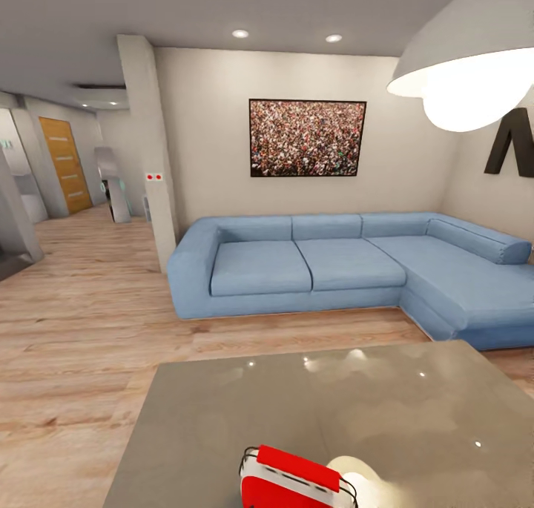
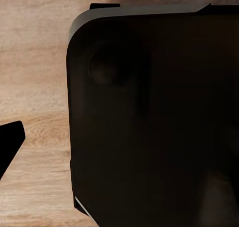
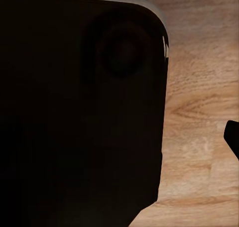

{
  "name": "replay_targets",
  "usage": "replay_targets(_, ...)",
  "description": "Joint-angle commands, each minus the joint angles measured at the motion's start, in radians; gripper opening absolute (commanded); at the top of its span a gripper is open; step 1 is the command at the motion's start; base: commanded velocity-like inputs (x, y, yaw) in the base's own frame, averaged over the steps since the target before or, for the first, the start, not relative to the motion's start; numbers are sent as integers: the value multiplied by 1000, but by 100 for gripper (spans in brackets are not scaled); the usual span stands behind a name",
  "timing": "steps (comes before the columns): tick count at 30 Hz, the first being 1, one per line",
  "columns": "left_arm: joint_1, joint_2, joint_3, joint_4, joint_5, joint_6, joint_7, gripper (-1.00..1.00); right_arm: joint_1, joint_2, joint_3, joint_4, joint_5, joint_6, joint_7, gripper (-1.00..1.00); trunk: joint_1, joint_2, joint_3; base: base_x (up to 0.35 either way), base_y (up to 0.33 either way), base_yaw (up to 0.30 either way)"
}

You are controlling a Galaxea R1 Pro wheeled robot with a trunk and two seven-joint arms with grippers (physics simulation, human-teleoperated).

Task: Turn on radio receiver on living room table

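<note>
Here is the living room (image 1: 222, 322) from the head view, light wood floor (image 1: 81, 345) running wide across it; a blue L-shaped sofa (image 1: 334, 271) sits against the pale far wall, its long arm reaching toward the right edge; above it hangs a framed crowd photo (image 1: 307, 138), dark-edged and level; a white pendant lamp (image 1: 467, 63) glows big in the upper right corner, very near the camera; two small ceiling spots (image 1: 239, 33) shine above.

Down front, the table (image 1: 415, 419), glossy grey, its top catching bright reflections of the lights; and there is the radio receiver (image 1: 293, 480), right at the near edge of the view, a little right of centre, on the table; red body, white band along its edge, a thin black wire handle looping around it; the lower part is cut off by the frame, so the dial cannot be made out.

Off to the left, a white pillar (image 1: 152, 144) carries a small panel with two red dots (image 1: 153, 176); beyond it a hallway with a wooden door (image 1: 65, 165) and some grey shapes too small to name.

In the left wrist view, a large dark rounded body (image 2: 154, 122) hangs over wood floor; the right wrist view has a matching dark body (image 3: 79, 107) over the same planks; whether either set of jaws is apart or together, I cannot tell.
</note>
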Motion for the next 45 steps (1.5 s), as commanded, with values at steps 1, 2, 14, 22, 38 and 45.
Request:
replay_targets(1,0,0,0,0,0,0,0,100,0,0,0,0,0,0,0,100,0,0,0,0,0,-5)
replay_targets(2,0,0,0,0,0,0,0,100,0,0,0,0,0,0,0,100,0,0,0,0,0,-4)
replay_targets(14,0,0,-2,0,0,0,1,100,0,0,0,0,0,0,0,100,0,0,0,0,0,-1)
replay_targets(22,0,0,-2,0,0,1,1,100,0,0,0,0,0,1,0,100,-4,7,3,0,0,0)
replay_targets(38,0,0,-3,0,0,4,1,100,0,0,0,0,0,2,0,100,-65,119,53,0,0,0)
replay_targets(45,0,0,-2,0,0,3,1,100,0,0,0,0,0,2,0,100,-92,168,75,0,0,0)
